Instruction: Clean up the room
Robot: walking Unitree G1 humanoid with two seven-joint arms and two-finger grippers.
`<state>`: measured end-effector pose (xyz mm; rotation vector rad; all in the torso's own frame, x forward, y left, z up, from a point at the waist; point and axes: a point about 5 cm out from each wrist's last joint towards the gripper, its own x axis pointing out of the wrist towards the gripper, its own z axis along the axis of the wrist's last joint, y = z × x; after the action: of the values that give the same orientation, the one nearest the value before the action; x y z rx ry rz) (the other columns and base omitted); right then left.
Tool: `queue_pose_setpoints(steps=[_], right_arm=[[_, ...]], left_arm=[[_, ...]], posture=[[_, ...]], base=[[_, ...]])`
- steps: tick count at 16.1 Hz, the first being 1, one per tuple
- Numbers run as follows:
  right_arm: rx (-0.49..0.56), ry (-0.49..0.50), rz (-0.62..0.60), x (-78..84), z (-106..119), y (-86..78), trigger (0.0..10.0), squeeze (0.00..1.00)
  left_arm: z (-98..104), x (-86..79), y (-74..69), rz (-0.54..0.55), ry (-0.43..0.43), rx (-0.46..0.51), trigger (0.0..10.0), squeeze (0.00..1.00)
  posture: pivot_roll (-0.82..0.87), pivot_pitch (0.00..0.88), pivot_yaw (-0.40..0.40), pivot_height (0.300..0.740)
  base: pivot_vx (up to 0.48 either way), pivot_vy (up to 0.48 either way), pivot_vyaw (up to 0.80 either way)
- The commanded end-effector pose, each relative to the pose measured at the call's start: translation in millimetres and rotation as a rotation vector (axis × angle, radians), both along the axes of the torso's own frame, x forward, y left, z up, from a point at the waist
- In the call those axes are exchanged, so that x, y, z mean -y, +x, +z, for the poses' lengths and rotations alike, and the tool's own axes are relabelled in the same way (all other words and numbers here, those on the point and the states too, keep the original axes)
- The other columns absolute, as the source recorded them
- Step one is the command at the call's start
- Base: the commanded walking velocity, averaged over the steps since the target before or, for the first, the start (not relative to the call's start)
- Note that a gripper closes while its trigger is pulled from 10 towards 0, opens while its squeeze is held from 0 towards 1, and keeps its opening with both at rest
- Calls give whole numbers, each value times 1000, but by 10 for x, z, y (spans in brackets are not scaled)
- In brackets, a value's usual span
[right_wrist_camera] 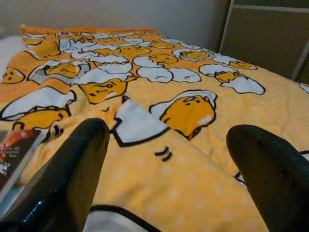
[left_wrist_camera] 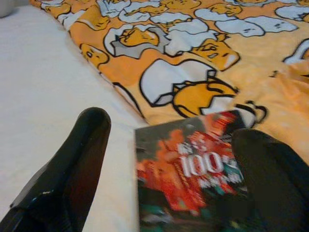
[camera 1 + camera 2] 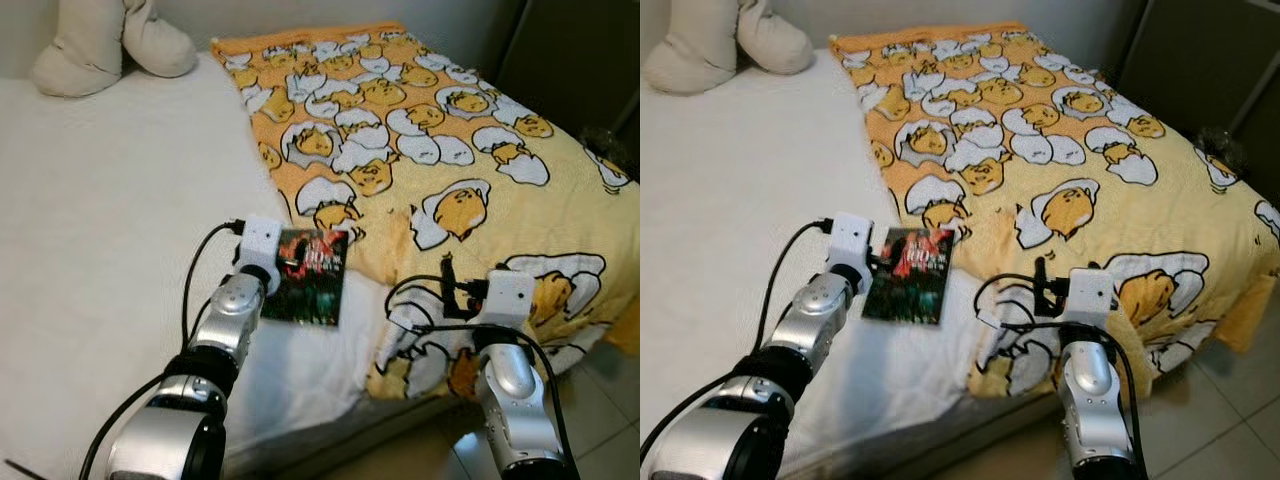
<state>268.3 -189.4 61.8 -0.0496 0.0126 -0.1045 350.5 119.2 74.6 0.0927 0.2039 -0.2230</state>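
On the bed: you see a white-sheeted mattress [image 3: 100, 200] half covered by an orange blanket printed with egg cartoons [image 3: 450, 150].
Book: a dark, red-lettered paperback [image 3: 312, 275] lies flat on the sheet, touching the blanket's edge.
Left tool [image 2: 169, 164]: fingers spread wide, straddling the book's left edge.
Right tool [image 1: 166, 164]: fingers apart over the blanket, holding nothing.
Far corner: a beige plush toy [image 3: 100, 40].

A bed with a white sheet [image 3: 110, 210] takes up most of the frame. An orange blanket with egg cartoons [image 3: 440, 150] covers its right side, a beige plush toy [image 3: 100, 40] sits at upper left, and a dark, red-printed book [image 3: 312, 276] lies at lower centre against the blanket's edge.
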Motion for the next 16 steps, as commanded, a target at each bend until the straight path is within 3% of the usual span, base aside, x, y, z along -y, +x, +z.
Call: queue_pose_setpoints(steps=[1,2,3,7,10,16], right_arm=[[-4,-3,-9,20,3,-21,10000,0],[-7,-2,-7,16,-3,-31,10000,0],[-11,-1,-5,9,-10,-54,10000,0],[-20,-5,1,15,-3,-124,10000,0],[-55,-26,-9,99,-34,-301,10000,0],[-90,-41,-23,152,-2,-567,10000,0]], left_arm=[[87,38,63,0,2,22,10000,1000],[118,75,89,-20,1,19,10000,1000],[118,123,112,-32,-26,-20,10000,0],[22,149,107,2,-85,-130,10000,0],[-83,141,67,34,-90,-209,10000,0],[-168,117,23,57,-94,-258,10000,0]], posture=[[-76,0,24,740],[-77,0,24,740],[-78,0,19,740],[-102,15,2,740],[-143,62,-10,740],[-203,133,-20,740]], base=[[458,0,0],[0,0,0],[0,0,0],[0,0,0],[0,0,0],[0,0,0]])
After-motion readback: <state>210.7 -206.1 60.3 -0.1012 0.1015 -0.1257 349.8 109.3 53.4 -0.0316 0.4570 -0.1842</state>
